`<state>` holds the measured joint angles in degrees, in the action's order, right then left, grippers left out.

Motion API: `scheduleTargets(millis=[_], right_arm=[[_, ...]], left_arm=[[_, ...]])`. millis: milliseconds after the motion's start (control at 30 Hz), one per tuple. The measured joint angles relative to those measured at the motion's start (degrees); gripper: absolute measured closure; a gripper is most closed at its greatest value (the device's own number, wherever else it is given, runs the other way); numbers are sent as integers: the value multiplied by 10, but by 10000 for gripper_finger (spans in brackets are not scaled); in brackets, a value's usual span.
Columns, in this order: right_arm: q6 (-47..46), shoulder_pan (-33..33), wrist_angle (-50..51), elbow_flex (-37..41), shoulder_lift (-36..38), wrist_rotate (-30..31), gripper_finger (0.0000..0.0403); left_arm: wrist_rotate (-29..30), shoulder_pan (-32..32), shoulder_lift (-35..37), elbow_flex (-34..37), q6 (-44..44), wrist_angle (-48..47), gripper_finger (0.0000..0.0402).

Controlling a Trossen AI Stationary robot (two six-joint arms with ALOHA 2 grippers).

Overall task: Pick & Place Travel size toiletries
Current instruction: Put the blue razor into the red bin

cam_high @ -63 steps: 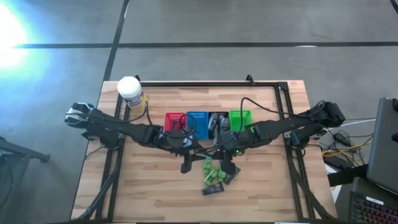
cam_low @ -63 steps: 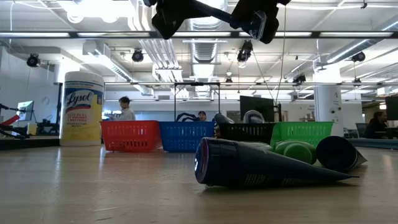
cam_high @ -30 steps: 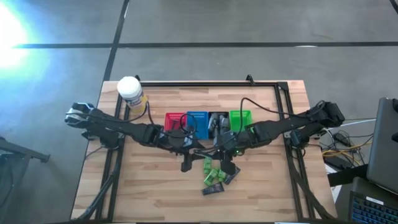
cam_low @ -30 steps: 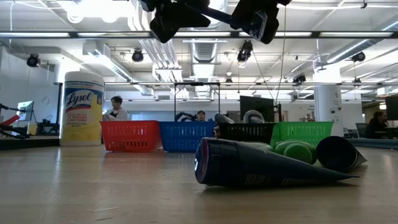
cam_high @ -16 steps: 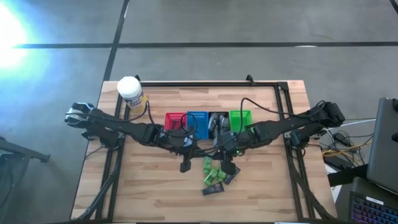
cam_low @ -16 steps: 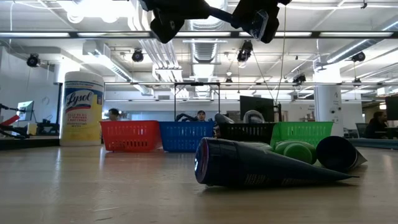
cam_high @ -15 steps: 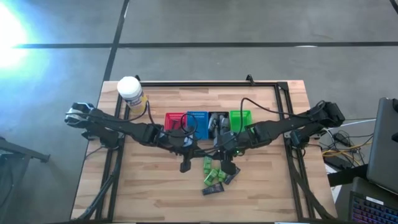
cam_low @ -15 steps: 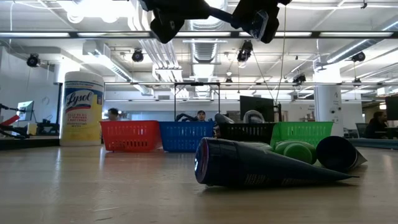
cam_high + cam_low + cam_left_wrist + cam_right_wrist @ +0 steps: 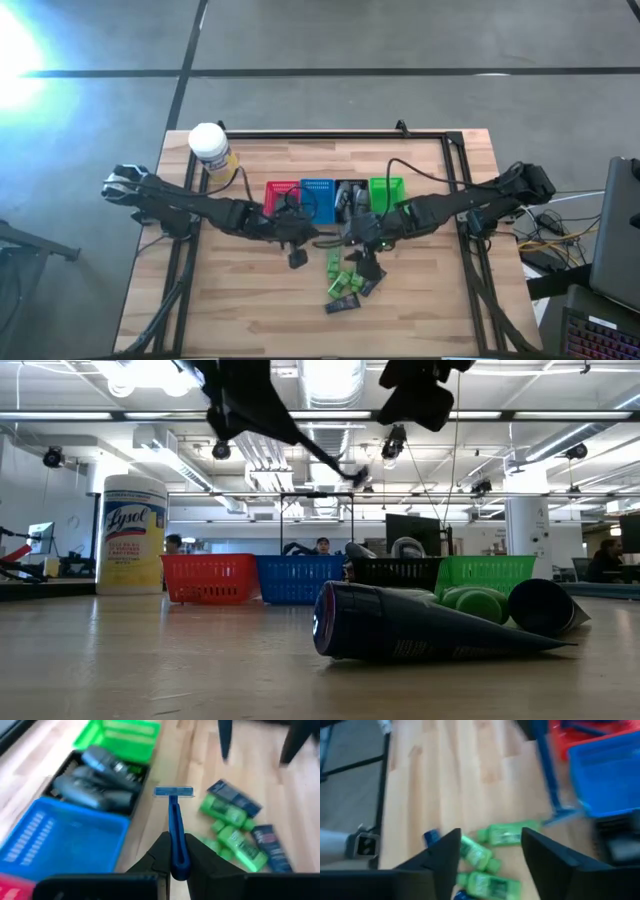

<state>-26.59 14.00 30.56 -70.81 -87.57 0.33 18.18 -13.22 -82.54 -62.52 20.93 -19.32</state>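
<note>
Left gripper [image 9: 172, 851] clamped on blue razor [image 9: 173, 827], held above worktop [image 9: 250, 310] near blue basket [image 9: 60, 837]. Right gripper [image 9: 490, 850] parted, empty, over green tubes [image 9: 507, 834]. Rest of toiletries [image 9: 343, 283] piled in front of baskets; grey tubes [image 9: 92, 777] in black basket [image 9: 131, 805].

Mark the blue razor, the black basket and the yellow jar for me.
blue razor [image 9: 174, 829]: left wrist view, on its handle.
black basket [image 9: 116, 811]: left wrist view, on its near rim.
yellow jar [image 9: 133, 538]: low view, on its label.
</note>
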Motion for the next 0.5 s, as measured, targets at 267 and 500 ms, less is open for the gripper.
scheduleTargets(millis=[267, 500], right_arm=[[-4, 0, 85, 0, 52, 118, 108], [-62, 0, 171, 6, 100, 199, 74]], left_arm=[[121, -14, 53, -14, 54, -179, 371], [210, -39, 94, -32, 155, -386, 371]])
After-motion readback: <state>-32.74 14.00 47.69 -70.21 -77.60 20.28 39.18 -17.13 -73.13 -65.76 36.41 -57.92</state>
